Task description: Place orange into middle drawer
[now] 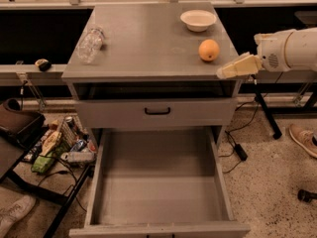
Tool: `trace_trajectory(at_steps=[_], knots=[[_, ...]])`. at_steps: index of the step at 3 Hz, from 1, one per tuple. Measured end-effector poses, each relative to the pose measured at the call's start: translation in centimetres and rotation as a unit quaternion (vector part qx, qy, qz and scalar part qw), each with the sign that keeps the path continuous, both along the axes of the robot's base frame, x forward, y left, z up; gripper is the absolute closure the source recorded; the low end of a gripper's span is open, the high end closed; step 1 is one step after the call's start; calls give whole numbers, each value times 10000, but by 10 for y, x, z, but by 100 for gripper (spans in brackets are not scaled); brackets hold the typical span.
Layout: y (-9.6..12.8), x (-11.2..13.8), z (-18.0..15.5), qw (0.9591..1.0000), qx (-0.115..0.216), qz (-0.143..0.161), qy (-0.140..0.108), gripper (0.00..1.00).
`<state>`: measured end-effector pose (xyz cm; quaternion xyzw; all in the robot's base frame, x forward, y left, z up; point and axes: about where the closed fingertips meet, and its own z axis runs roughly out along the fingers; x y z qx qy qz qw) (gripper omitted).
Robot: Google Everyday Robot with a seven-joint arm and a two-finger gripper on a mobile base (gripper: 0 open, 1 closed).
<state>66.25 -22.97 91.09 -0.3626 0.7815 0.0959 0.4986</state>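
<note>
White bowl [198, 20], plastic bottle [90, 44] lying on cabinet top [143, 43]; floor clutter [59, 148] left

orange [208, 50]: small, round, matte skin, sits on desk [143, 38] top, right side, near front edge. middle drawer [158, 187]: wide, grey, pulled out, flat floor, low side walls. gripper [237, 67]: at desk's right front corner, near orange, apart.

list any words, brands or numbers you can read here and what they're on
None can be read.
Packets on the floor-level rack at left: printed, but too blurred to read.
Plastic bottle on the cabinet top: no legible label.
Orange, middle drawer, and gripper at the cabinet's right edge beside the orange: no markings visible.
</note>
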Motion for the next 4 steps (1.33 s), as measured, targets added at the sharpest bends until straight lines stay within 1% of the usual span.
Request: trace_trajectory(at_steps=[1,2,3,4], knots=[[12,37,-7,9992,353,-38,-193,0],[39,82,-18,9970,698,8,-329,0],[60,115,-35,9960,828,-43,-328,3],[67,126,-48,9958,855,-146,-294,23]])
